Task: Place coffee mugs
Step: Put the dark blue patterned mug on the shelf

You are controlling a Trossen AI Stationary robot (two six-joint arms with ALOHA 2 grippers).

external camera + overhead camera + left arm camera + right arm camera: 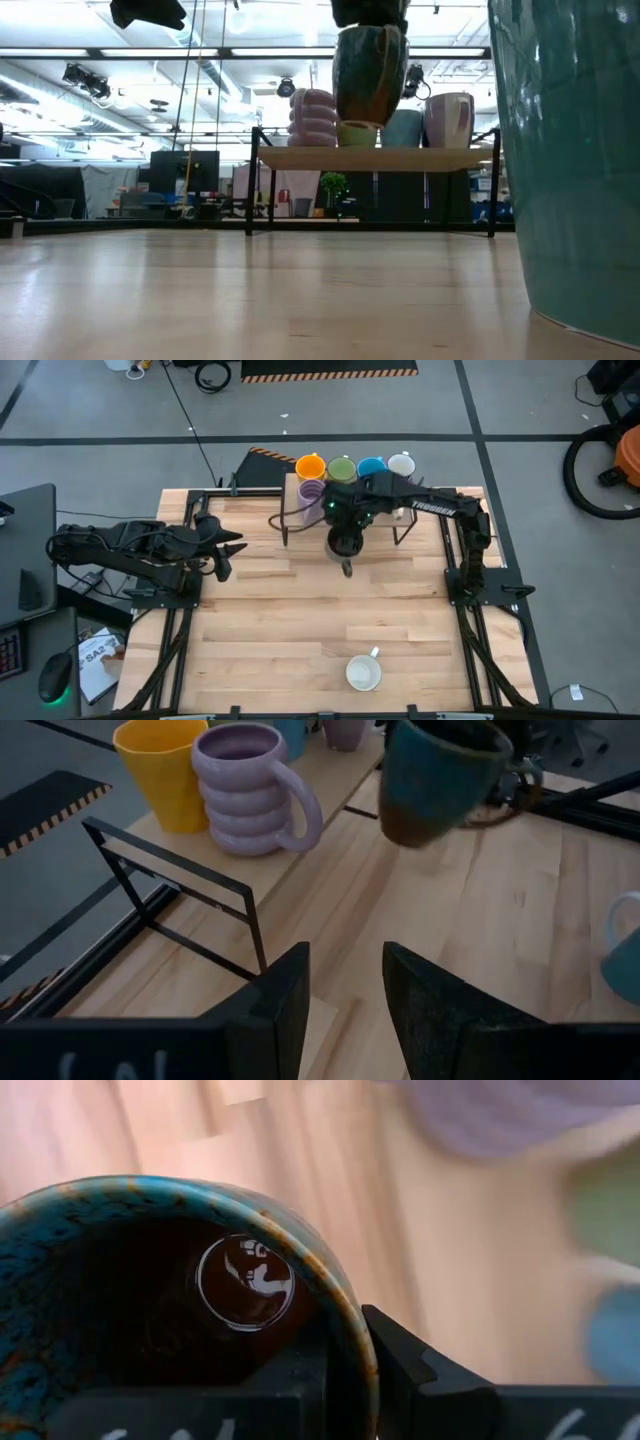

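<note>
The left gripper (pixel 232 550) waits above the left edge of the wooden table (pixel 300 620), its jaws spread and empty, pointing toward the middle; at the back of the table stands a low wooden shelf (pixel 370 158) on dark metal legs, carrying from left to right an orange mug (pixel 310 465) with a ribbed lilac mug (pixel 311 489) in front of it, a green mug (pixel 342 468), a blue mug (pixel 371 466) and a white mug (pixel 401 464); the right arm reaches in from the right side, its gripper (pixel 347 525) held just in front of the shelf with its jaws pinching the rim of a dark mug (pixel 440 775), teal outside with a brown base and a dark glossy inside, one finger (pixel 420 1370) outside the wall and the other inside; the low view shows this mug hanging in the air in front of the shelf, clear of the table; near the front edge of the table, well apart from the rest, a teal mug (pixel 363 673) with a pale inside stands upright, handle toward the shelf; the same teal mug (pixel 570 150) fills the right of the low view.
</note>
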